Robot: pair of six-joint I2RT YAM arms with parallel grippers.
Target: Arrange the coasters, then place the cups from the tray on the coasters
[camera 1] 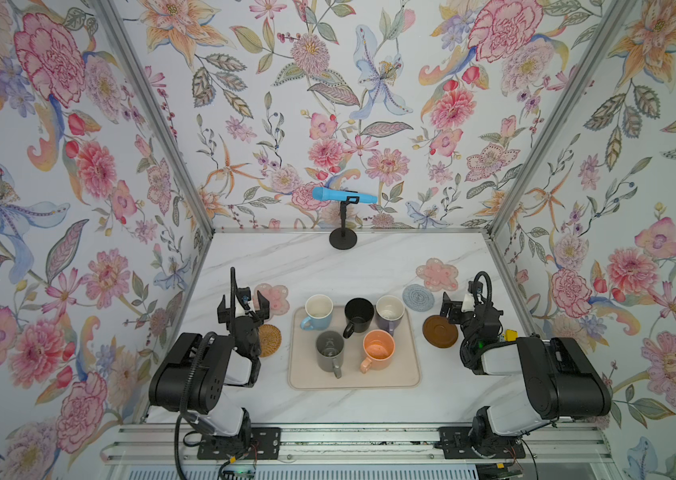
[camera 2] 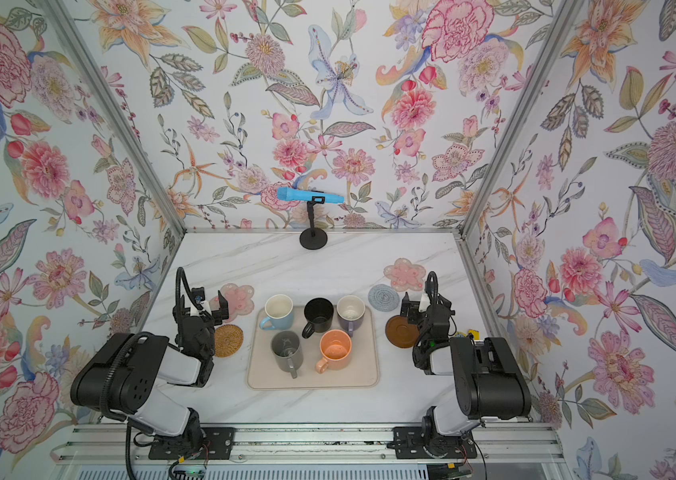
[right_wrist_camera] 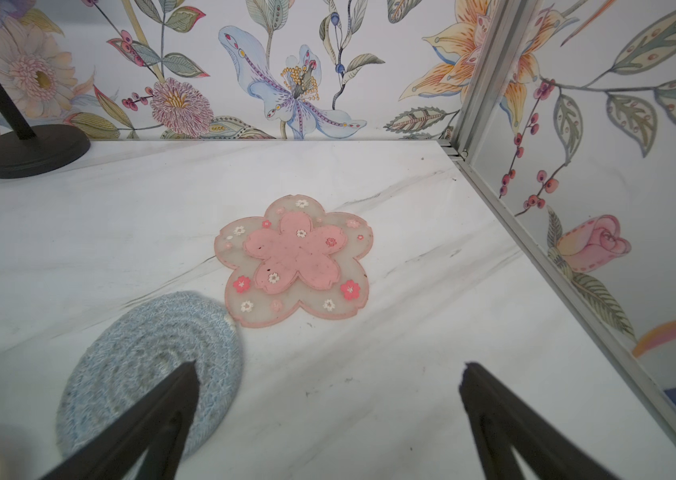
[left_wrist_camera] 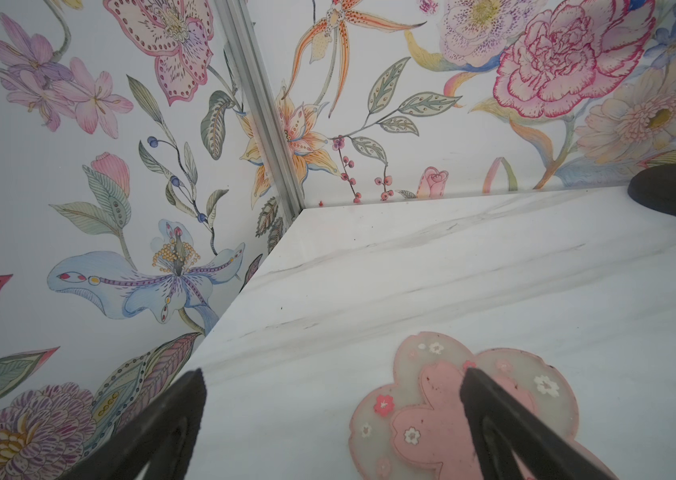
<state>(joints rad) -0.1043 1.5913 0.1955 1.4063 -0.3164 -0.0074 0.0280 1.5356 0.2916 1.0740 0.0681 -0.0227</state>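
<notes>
Five cups stand on the beige tray [camera 1: 404, 370]: light blue [camera 1: 318, 311], black [camera 1: 358, 316], purple [camera 1: 390, 313], grey [camera 1: 330, 351] and orange [camera 1: 378, 351]. Left of the tray lie a pink flower coaster [camera 1: 276, 297] and a rattan coaster [camera 1: 269, 340]. To its right lie another pink flower coaster [camera 1: 438, 274], a grey-blue one [camera 1: 418, 296] and a dark brown disc [camera 1: 439, 330]. My left gripper [camera 1: 243, 305] hovers open beside the left flower coaster [left_wrist_camera: 423, 419]. My right gripper [camera 1: 464, 302] is open and empty, next to the grey-blue coaster [right_wrist_camera: 141, 365].
A blue microphone [camera 1: 344, 195] sits on a black stand with a round base [camera 1: 343, 239] at the back centre. Flowered walls close in the marble table [camera 1: 328, 266] on the left, back and right. Both arm bases are fixed to the front rail.
</notes>
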